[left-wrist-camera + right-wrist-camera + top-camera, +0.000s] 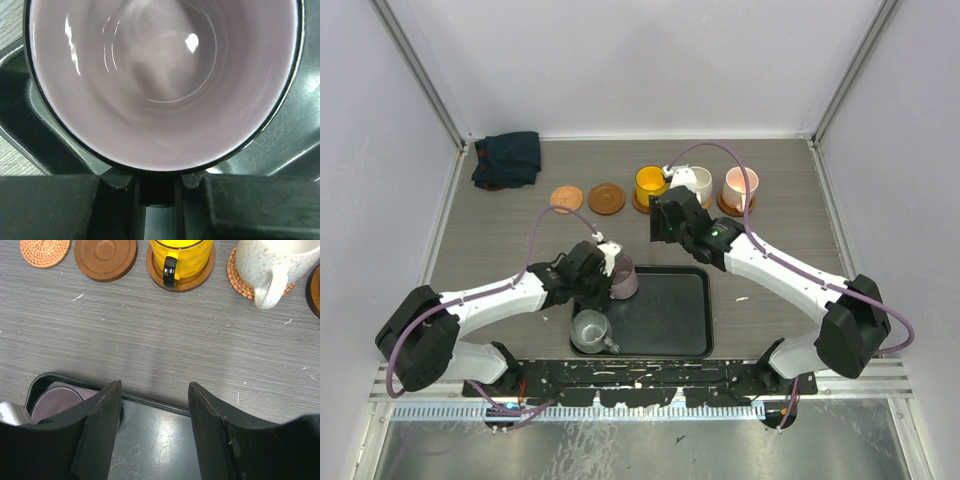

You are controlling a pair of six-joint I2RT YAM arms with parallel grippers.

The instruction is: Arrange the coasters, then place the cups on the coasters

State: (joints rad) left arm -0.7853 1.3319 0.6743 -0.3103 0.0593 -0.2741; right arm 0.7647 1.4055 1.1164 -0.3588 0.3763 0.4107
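Note:
The purple cup [623, 279] [160, 80] stands at the far left of the black tray [670, 315]. My left gripper [605, 268] [156, 186] is shut on its dark handle, one finger on each side. A grey-green cup [590, 330] sits in the tray's near left corner. Along the back, the yellow cup [651, 185] [181, 257], white cup [697, 183] [270, 262] and pink cup [740, 187] each rest on a coaster. Two bare coasters [566, 198] [606, 198] lie left of them. My right gripper [668, 222] [155, 400] hangs open and empty over the tray's far edge.
A dark folded cloth [508, 158] lies in the back left corner. White walls close the table on three sides. The right part of the tray [165, 440] is bare.

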